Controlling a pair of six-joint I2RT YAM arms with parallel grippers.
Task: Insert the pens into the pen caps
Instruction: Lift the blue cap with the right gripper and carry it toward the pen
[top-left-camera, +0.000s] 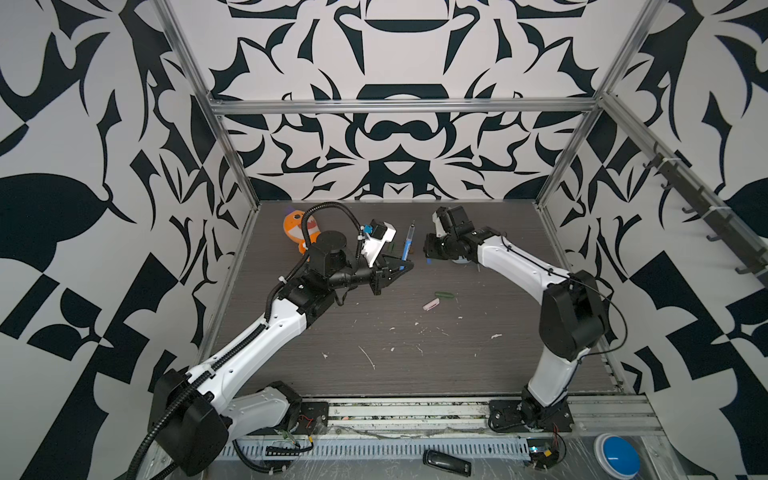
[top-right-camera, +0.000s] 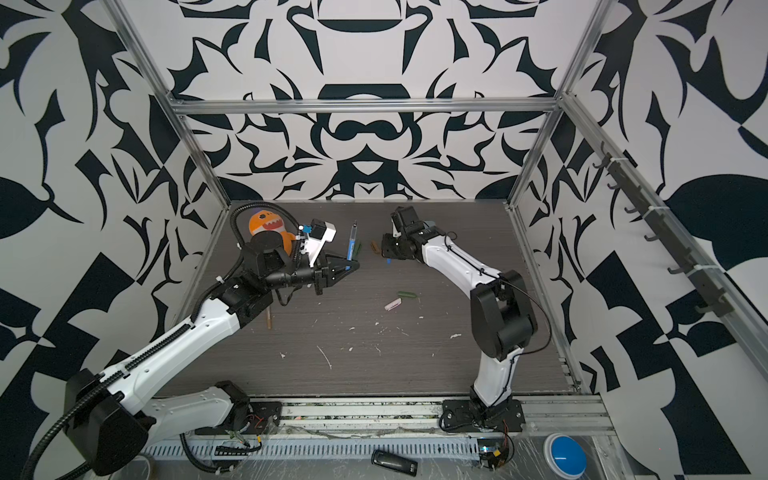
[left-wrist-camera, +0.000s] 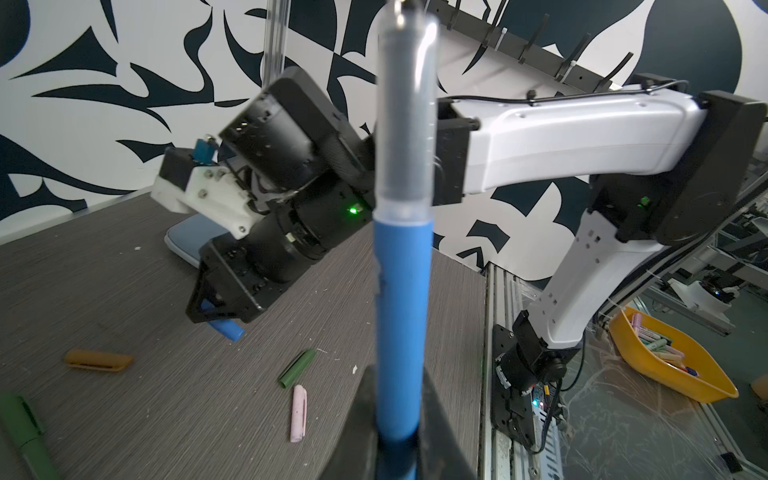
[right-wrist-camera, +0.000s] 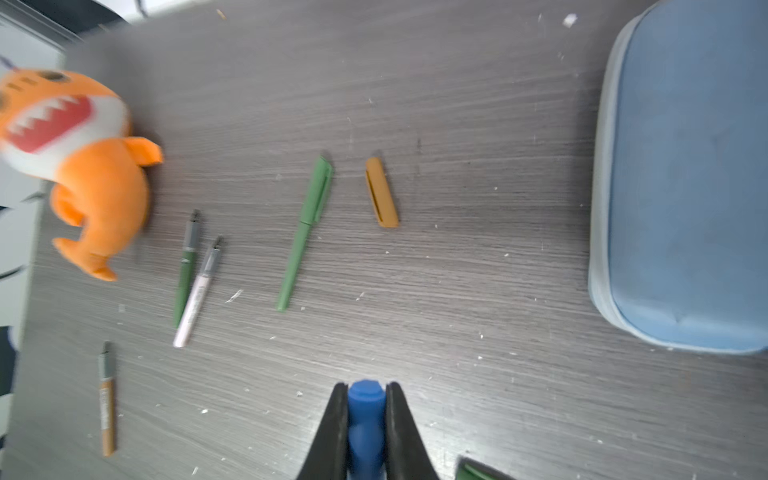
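Right wrist: tabletop (right-wrist-camera: 498, 195) between orange cap (right-wrist-camera: 381, 193) and case (right-wrist-camera: 685, 178)

A toy (top-left-camera: 293, 226) sits at the far left of the table (top-left-camera: 374, 374). Right of it the left claw (top-left-camera: 406, 266) holds a pen (top-left-camera: 407, 243) upright. Further right, apart, the right claw (right-wrist-camera: 365, 388) holds a cap (right-wrist-camera: 365, 428). A case (right-wrist-camera: 685, 187) lies beneath the right arm. Between toy and case lie a capped pen (right-wrist-camera: 305, 232) and, toward the case, a loose cap (right-wrist-camera: 381, 193). A pair of bare pens (right-wrist-camera: 199, 295) lies near the toy, with a third pen (right-wrist-camera: 107, 399) apart. Nearer the front, two more caps (top-left-camera: 431, 305) lie side by side.
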